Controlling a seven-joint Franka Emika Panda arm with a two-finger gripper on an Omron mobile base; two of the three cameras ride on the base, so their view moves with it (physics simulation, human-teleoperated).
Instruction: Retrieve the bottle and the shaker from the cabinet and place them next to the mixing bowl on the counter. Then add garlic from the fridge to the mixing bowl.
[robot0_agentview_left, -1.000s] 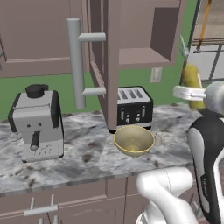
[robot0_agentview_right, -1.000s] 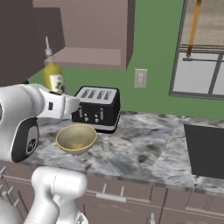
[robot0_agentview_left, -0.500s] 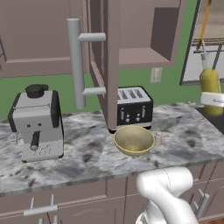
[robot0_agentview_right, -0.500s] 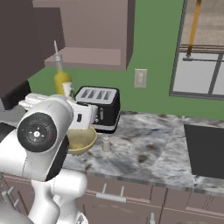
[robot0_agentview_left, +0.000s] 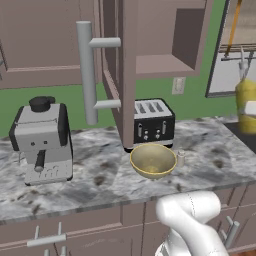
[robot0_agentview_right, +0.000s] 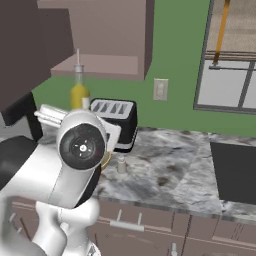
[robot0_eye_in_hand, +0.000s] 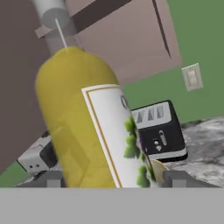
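While held up right of black toaster (robot0_agentview_left: 153, 125), yellow-olive bottle with white label (robot0_eye_in_hand: 94, 131) is clamped between gripper (robot0_eye_in_hand: 112, 178) fingers. Tan-yellow mixing bowl (robot0_agentview_left: 153, 160) is seen on grey marbled counter (robot0_agentview_left: 100, 170), tiny pale grey shaker (robot0_agentview_left: 180, 158) just right of it.

The open cabinet door (robot0_agentview_left: 122, 75) with its long bar handle (robot0_agentview_left: 88, 72) is sticking out over the counter (robot0_agentview_left: 100, 175), blocking the way between the coffee machine (robot0_agentview_left: 42, 140) and the toaster (robot0_agentview_left: 153, 121). The mixing bowl (robot0_agentview_left: 153, 160) and the tiny shaker (robot0_agentview_left: 181, 158) just beside it are sitting in front of the toaster. Right of the shaker the marble is lying bare up to the dark cooktop (robot0_agentview_right: 235, 172), so there's room to come down there.
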